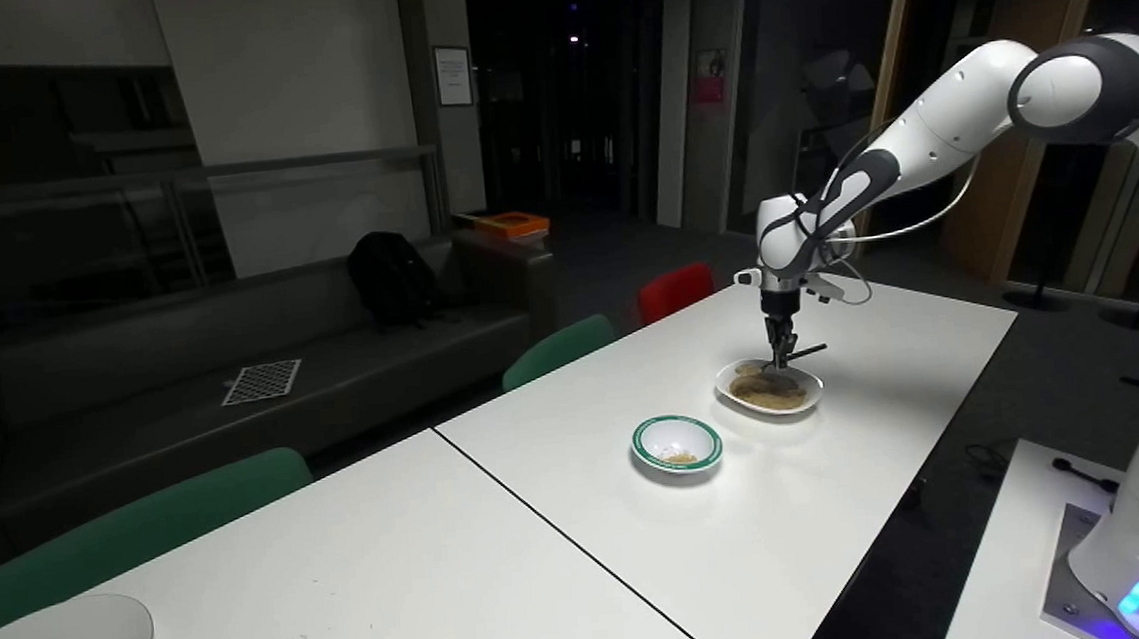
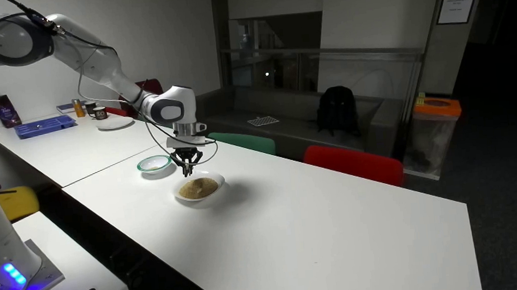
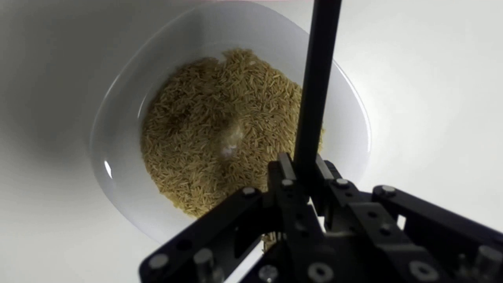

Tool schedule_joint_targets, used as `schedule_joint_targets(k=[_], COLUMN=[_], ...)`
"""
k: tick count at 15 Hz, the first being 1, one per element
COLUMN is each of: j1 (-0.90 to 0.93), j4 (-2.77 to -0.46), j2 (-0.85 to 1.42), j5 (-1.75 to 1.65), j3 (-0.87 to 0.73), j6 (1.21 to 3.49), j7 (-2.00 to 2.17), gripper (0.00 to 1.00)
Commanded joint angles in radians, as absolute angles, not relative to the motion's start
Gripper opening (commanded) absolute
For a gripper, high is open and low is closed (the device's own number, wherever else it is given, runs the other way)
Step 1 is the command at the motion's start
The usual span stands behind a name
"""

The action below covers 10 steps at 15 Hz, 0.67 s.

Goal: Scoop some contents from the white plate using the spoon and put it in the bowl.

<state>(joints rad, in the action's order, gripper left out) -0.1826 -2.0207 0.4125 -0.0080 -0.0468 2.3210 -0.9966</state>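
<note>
The claw [image 3: 305, 167] pinches the spoon [image 3: 319, 74] by its dark handle over the plate [image 3: 118, 118], presumably to scoop the rice [image 3: 188, 157]. The bowl [image 1: 673, 435], a little rice inside, stands near on the counter [image 1: 549, 602], probably keeping the carry short.

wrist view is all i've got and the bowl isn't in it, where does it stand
Observer: In an exterior view the bowl stands on the table, apart from the white plate.
Operator: ok, anything in it
Observer: Yes, some tan bits lie at the bottom of its whitish inside.
Operator: the spoon is cut off at the top of my picture, where does its handle end
Observer: In an exterior view the free end of the handle shows beyond the plate's rim, touching nothing that I can make out.
</note>
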Motion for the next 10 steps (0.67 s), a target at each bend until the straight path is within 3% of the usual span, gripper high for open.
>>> schedule_joint_targets(k=[1,10], j1=[-0.141,-0.063], j4=[-2.105,-2.123], j2=[0.326,0.301], j5=[-0.07,-0.143], j3=[-0.037,0.003], j6=[2.303,2.275], j7=[-0.929,-0.851], gripper=[0.03,0.03])
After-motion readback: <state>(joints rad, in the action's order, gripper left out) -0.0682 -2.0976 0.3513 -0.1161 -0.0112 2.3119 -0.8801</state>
